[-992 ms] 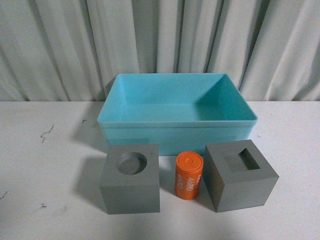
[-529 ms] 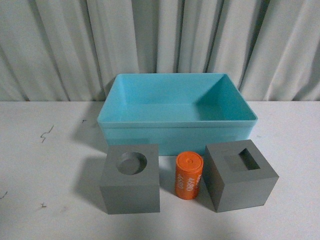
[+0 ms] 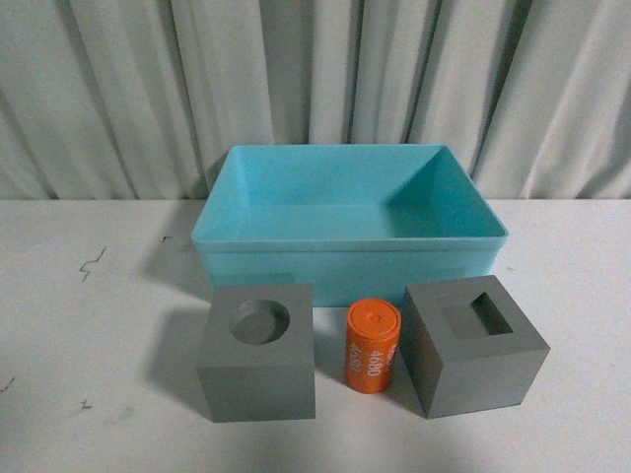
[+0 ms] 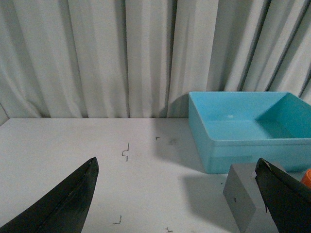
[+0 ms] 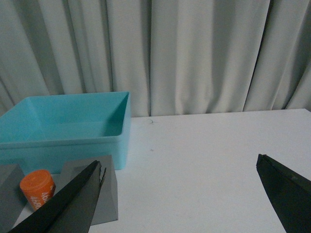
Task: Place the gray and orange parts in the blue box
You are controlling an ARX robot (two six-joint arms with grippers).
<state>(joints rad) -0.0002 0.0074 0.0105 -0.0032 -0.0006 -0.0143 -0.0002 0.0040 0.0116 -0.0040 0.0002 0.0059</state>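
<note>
In the front view a gray cube with a round recess point(image 3: 258, 351), an orange cylinder with white print point(image 3: 372, 346) and a gray cube with a square recess point(image 3: 472, 346) stand in a row on the white table. The blue box point(image 3: 350, 219) sits empty just behind them. Neither arm shows in the front view. My left gripper point(image 4: 177, 167) is open and empty, well short of the round-recess cube point(image 4: 245, 194) and the box point(image 4: 252, 128). My right gripper point(image 5: 180, 167) is open and empty, with the square-recess cube point(image 5: 99, 191), the cylinder point(image 5: 38, 188) and the box point(image 5: 65, 127) off to one side.
A pale pleated curtain point(image 3: 315, 89) hangs behind the white table point(image 3: 89, 325). Small dark marks point(image 4: 125, 151) dot the tabletop. Bare table lies to the left and right of the parts.
</note>
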